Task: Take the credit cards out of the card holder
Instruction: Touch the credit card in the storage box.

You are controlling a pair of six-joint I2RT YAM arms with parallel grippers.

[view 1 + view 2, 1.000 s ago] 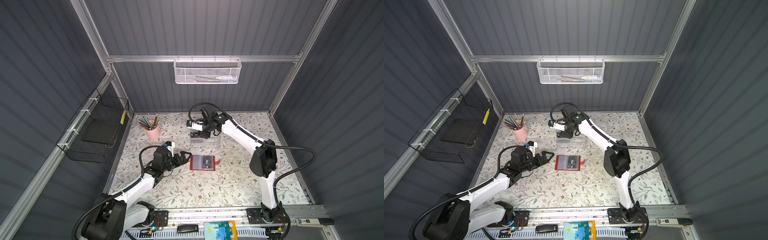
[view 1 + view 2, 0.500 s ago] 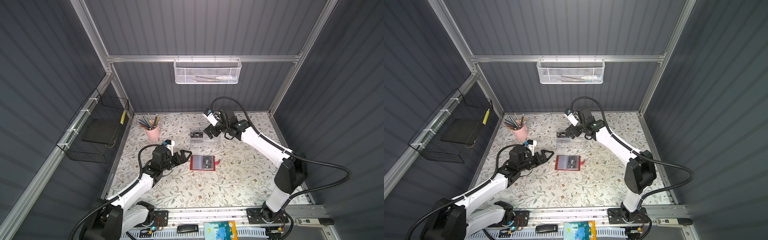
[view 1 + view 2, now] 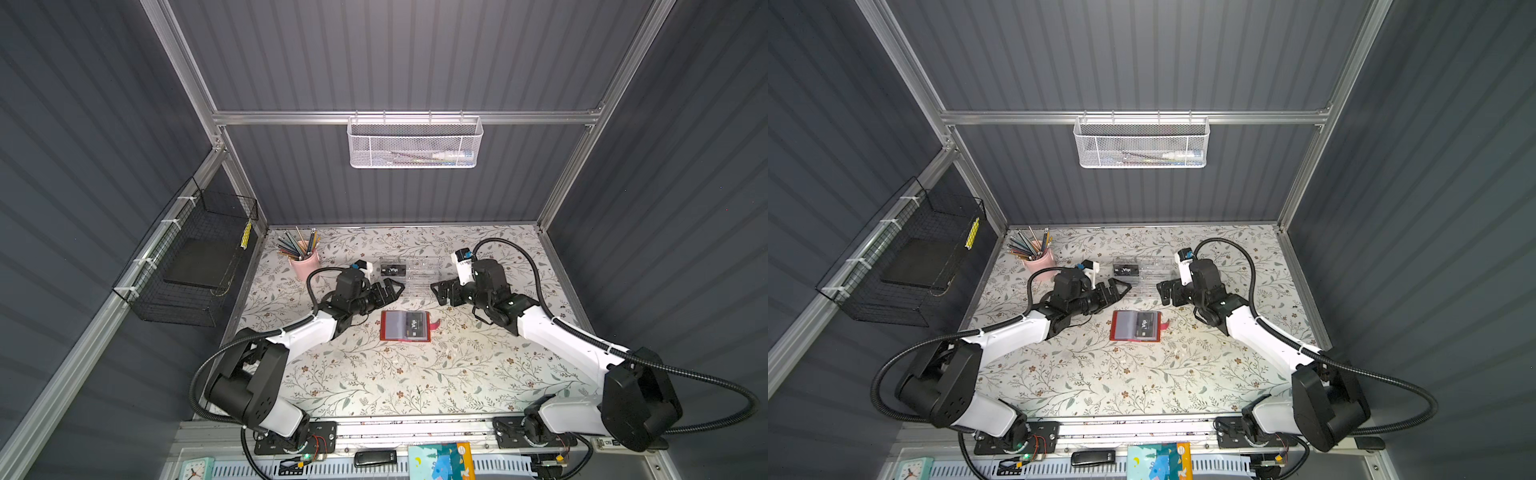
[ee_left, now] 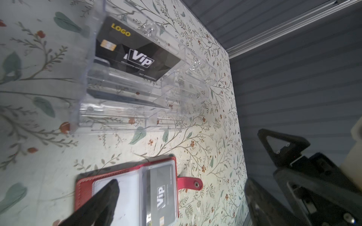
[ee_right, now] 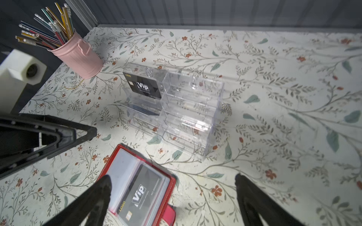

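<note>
- Two arms reach over the floral table (image 3: 374,374) in both top views. The left hand (image 3: 392,291) and right hand (image 3: 441,293) face each other, each with its fingers apart and gripping nothing.
- Just nearer the robot's base than the hands, the red card holder (image 3: 405,326) lies open and flat. A black sleeved card (image 3: 415,325) sits in the page on the right arm's side, and the strap tab (image 3: 434,325) sticks out that way too.
- Beyond the hands stands a clear acrylic box (image 3: 419,276). A black boxed card (image 3: 392,270) is propped in its rear compartment on the left arm's side. A pink pencil cup (image 3: 305,264) sits near the back corner.
- Left wrist view: the left hand's fingers are spread wide. One finger (image 4: 103,203) overlaps the holder's blank page, but does not touch it. The "Vip" card shows through its sleeve beside the snap tab.
- Right wrist view: the right hand (image 5: 172,182) is spread too, and one finger (image 5: 98,195) overlaps the holder (image 5: 117,156). The sleeved card (image 5: 141,191) is inside, and the boxed card (image 5: 144,87) stands in the box (image 5: 186,109).
</note>
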